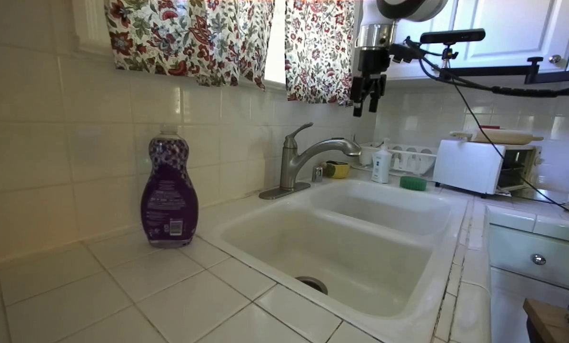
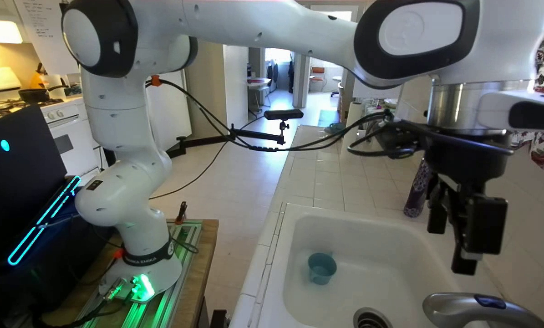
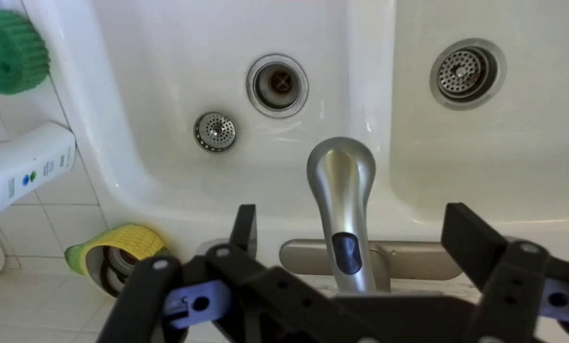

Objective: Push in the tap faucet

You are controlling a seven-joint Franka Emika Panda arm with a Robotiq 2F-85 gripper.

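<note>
The tap faucet is brushed silver metal and stands at the back rim of the white double sink. Its curved spout reaches out over the sink, and its lever points up and slants the same way. In an exterior view only the spout shows, at the bottom right. My gripper hangs fingers down, above the faucet and apart from it, with nothing held. In the wrist view the fingers are spread wide and the spout shows below, between them. The lever is hidden there behind the gripper body.
A purple soap bottle stands on the tiled counter. A yellow sponge, white pump bottle, green brush and white toaster oven are beyond the faucet. A teal cup sits in the sink. Curtains hang behind the gripper.
</note>
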